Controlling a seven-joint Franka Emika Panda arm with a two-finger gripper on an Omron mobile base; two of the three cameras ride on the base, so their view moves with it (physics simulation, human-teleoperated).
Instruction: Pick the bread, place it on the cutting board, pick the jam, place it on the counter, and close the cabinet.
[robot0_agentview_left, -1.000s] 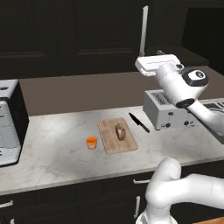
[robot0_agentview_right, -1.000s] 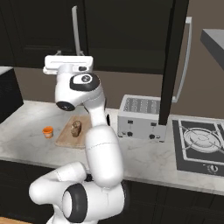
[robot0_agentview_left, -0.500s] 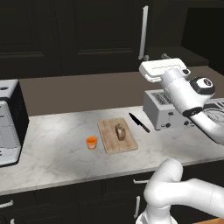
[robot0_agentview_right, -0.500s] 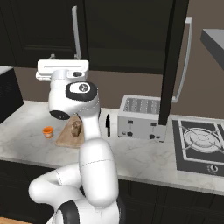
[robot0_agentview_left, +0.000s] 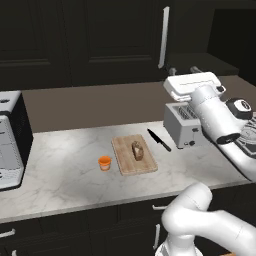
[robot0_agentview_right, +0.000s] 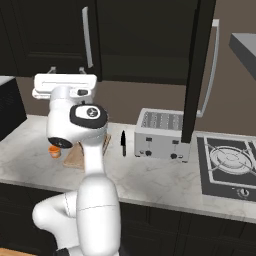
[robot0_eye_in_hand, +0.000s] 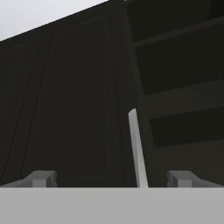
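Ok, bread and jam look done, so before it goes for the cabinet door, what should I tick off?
1. bread on the cutting board: ok.
2. jam standing on the counter, left of the board: ok.
3. gripper empty, jaws wide apart: ok.
4. cabinet closed: not ok; one door stands open edge-on in the right base view, shelves show in the hand view.
5. Gripper facing the open door's handle: not ok, the closed door's handle lies between the fingertips.
6. Contact with the door: cannot tell.
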